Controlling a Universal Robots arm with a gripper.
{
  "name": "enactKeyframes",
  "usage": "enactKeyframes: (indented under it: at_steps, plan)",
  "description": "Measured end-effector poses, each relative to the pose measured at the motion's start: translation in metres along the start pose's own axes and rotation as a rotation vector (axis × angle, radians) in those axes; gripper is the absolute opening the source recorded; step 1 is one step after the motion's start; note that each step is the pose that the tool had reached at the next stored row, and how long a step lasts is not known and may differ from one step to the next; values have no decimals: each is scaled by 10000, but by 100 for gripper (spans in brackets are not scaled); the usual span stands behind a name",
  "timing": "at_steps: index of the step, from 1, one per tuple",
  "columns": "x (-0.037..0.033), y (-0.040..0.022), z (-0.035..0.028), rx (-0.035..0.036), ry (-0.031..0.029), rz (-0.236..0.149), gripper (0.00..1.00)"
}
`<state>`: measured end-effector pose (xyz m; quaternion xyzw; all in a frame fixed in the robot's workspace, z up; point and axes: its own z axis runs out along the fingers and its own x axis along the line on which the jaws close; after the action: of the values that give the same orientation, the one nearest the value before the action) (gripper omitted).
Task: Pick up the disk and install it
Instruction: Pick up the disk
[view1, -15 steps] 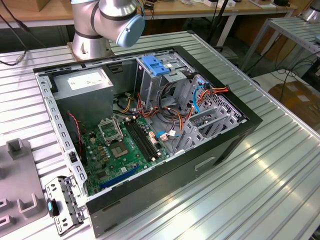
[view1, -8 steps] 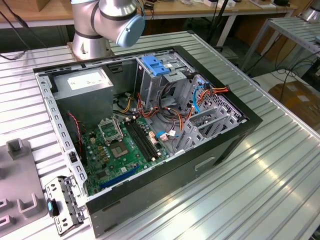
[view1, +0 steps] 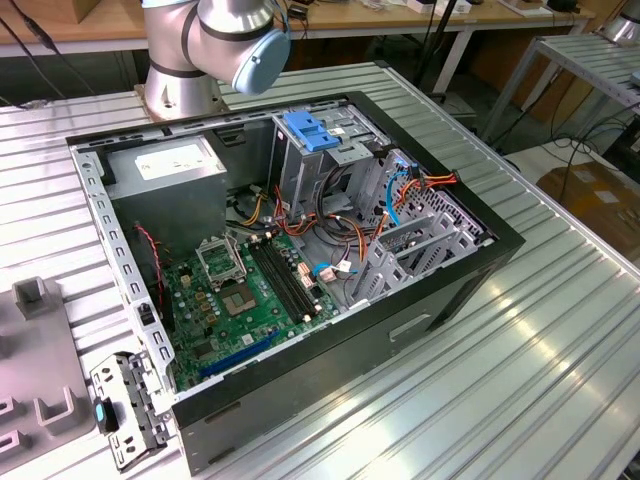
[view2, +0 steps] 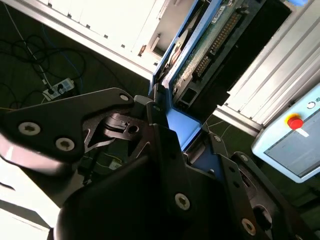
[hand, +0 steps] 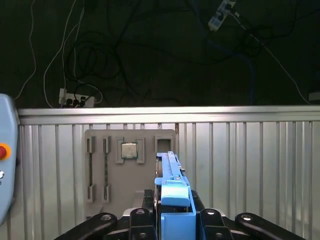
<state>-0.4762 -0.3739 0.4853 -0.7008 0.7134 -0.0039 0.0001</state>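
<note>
My gripper (hand: 172, 222) is shut on the disk (hand: 169, 167), held edge-on in the first wrist view with its bright blue bracket (hand: 175, 197) clamped between the black fingers (hand: 212, 220). In the second wrist view the disk (view2: 212, 37) shows its green circuit-board side and blue frame, rising out of the gripper (view2: 175, 132). The disk is held in the air above a ribbed metal table (hand: 250, 165). The open computer case (view1: 300, 250) lies on its side in the exterior view, with a grey drive cage (view1: 330, 160) at its back.
A blue latch (view1: 308, 130) tops the drive cage, beside the grey power-supply box (view1: 175, 165). The motherboard (view1: 245, 290) and cables fill the case. A grey fixture plate (hand: 127, 165) carries a processor chip. A pendant with a red button (view2: 295, 121) is nearby.
</note>
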Motion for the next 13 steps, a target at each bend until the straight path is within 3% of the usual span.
enactKeyframes:
  at_steps: [2,9,13]
  plan:
    - [0,0,-26,3,-2,0,37]
    - [0,-1,-27,3,-2,1,37]
    - [-1,-65,-28,2,-1,0,37]
